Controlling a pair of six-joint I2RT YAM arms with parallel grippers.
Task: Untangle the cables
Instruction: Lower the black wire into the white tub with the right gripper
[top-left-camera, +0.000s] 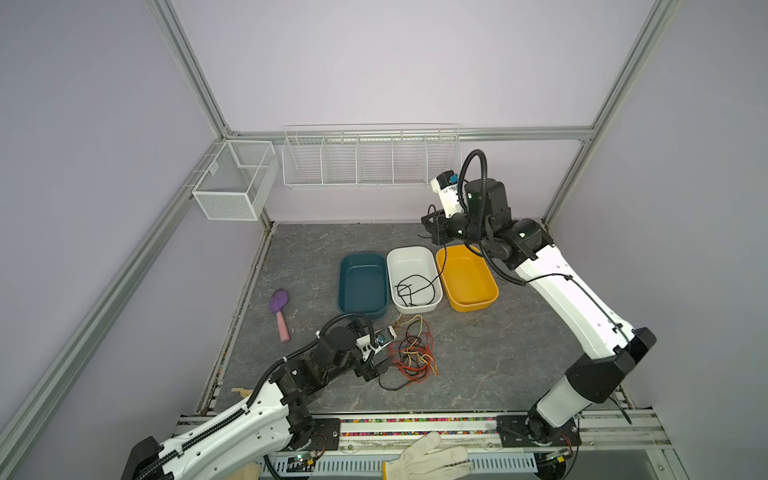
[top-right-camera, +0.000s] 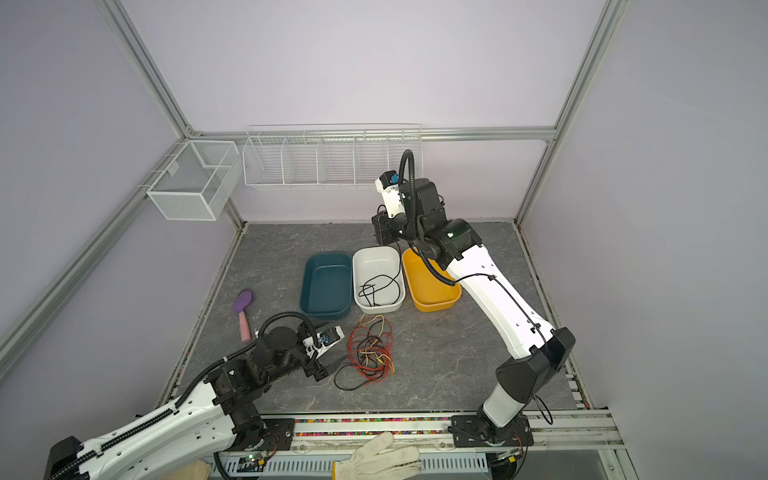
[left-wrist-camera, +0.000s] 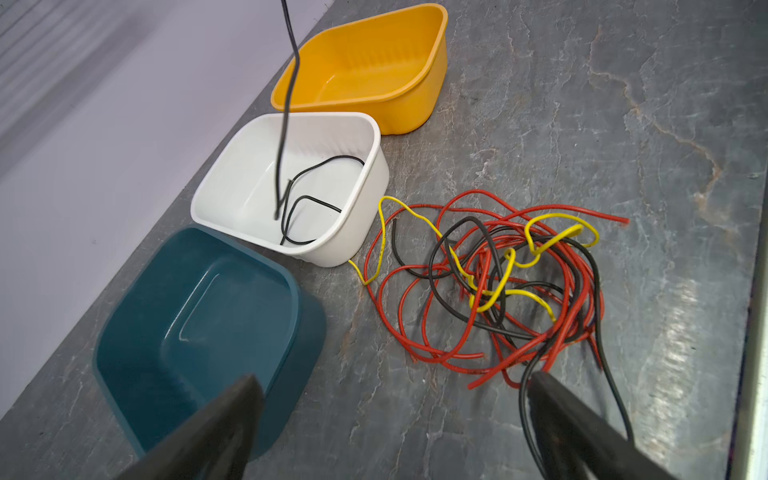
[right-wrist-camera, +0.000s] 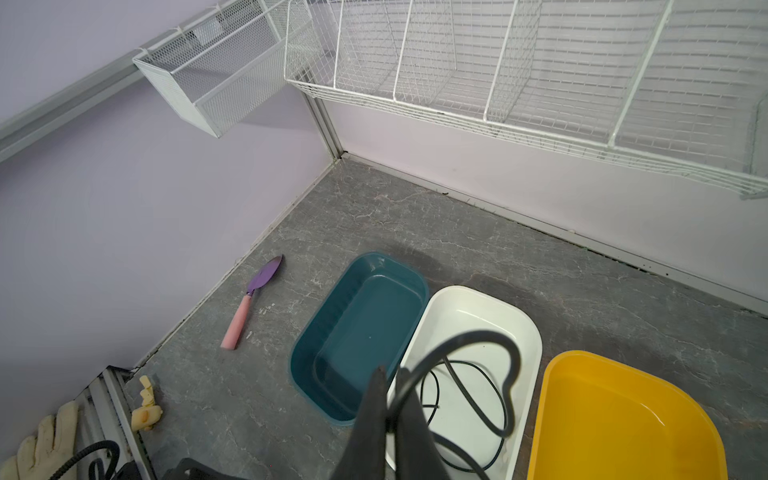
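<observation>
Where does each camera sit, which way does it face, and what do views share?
Top views: high above the front edge, looking down and back over the table; left arm and right arm show.
Left wrist: low over the table, facing the cable tangle and white tub; left jaws show, open.
Right wrist: raised above the white tub, facing the back-left corner and wire baskets; right jaws show, shut on a black cable.
Shared: both wrist views see that cable in the white tub.

Open tabletop (top-left-camera: 519, 353) beside the cables (top-left-camera: 413, 353); tubs (top-left-camera: 417, 308) stand behind.
</observation>
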